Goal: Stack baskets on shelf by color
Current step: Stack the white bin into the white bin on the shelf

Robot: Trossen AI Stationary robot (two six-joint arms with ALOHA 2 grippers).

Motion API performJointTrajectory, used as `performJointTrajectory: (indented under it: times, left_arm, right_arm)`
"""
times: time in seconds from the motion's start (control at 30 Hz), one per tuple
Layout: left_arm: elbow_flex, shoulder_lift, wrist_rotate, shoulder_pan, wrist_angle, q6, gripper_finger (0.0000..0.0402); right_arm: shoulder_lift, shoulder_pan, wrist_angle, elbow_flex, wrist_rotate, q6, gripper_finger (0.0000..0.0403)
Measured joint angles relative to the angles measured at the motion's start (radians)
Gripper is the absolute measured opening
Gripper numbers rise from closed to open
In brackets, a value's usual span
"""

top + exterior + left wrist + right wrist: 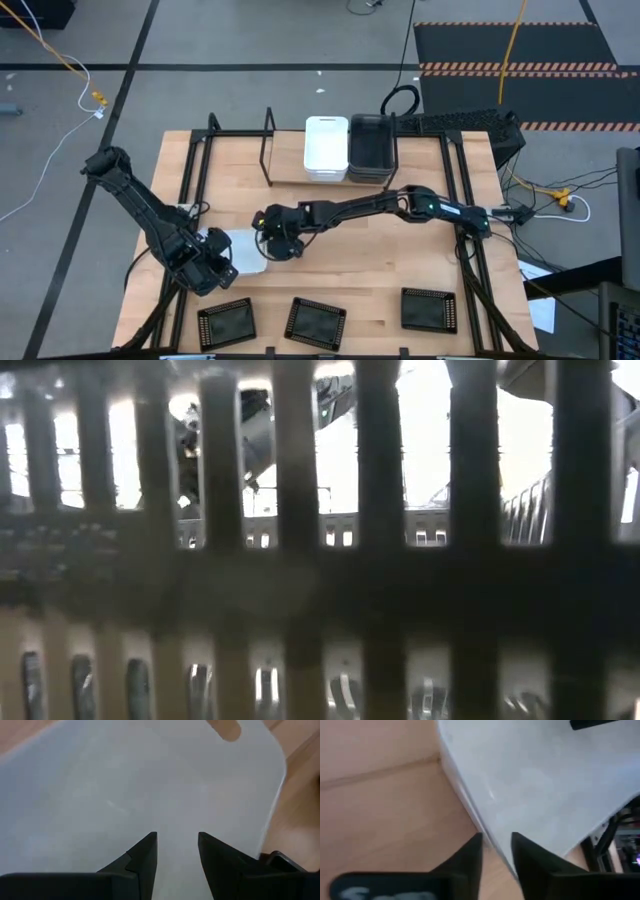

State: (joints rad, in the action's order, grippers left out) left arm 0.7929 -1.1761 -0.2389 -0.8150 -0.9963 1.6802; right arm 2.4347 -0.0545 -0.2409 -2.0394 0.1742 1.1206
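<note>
A white basket (243, 250) lies on the wooden table between my two grippers. My right gripper (268, 242) reaches in from the table's right and is at the basket's right rim, closing on it. My left gripper (214, 264) hangs over the basket's left part with its fingers slightly apart (177, 852); whether it touches the white surface (150, 785), I cannot tell. On the far shelf (268, 150), another white basket (326, 148) and a dark basket (370, 148) stand side by side. Three black gridded trays (316, 320) lie along the near edge. My right gripper has the white basket's rim (487, 832) between its two fingers, one finger on each side of the wall. The fingers come from above, slanting in from the table's right, and lie across the rim. The basket rests on the table.
Black metal rods (200, 160) run along the table's left and right sides. The low view is blocked by a black gridded tray (300, 560) right at the lens. Bare wood (380, 260) lies in the table's middle, with cables and floor mats beyond the far edge.
</note>
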Motion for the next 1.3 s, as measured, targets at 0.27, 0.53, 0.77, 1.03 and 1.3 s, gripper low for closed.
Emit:
performJointTrajectory:
  times: [0.27, 0.53, 0.77, 1.03, 1.3]
  left_arm:
    - [0.000, 0.001, -0.012, 0.000, 0.002, 0.001, 0.0147]
    - [-0.001, 0.000, -0.240, -0.001, -0.026, -0.060, 0.0147]
    - [-0.001, 0.001, -0.551, 0.015, -0.125, -0.118, 0.0147]
    - [-0.001, 0.003, -0.625, 0.059, -0.230, -0.115, 0.0147]
    - [-0.001, 0.003, -0.643, 0.082, -0.248, -0.113, 0.0147]
  right_arm:
    - [-0.103, -0.039, -0.347, 0.000, -0.066, -0.145, 0.0008]
    - [-0.182, -0.059, -0.671, 0.005, -0.054, -0.466, 0.0003]
    - [-0.311, -0.061, -0.691, 0.118, -0.072, -0.666, 0.0002]
    - [-0.603, -0.044, -0.649, 0.204, -0.199, -0.817, 0.0001]
    - [-0.796, 0.041, -0.544, 0.204, -0.562, -0.804, 0.0001]
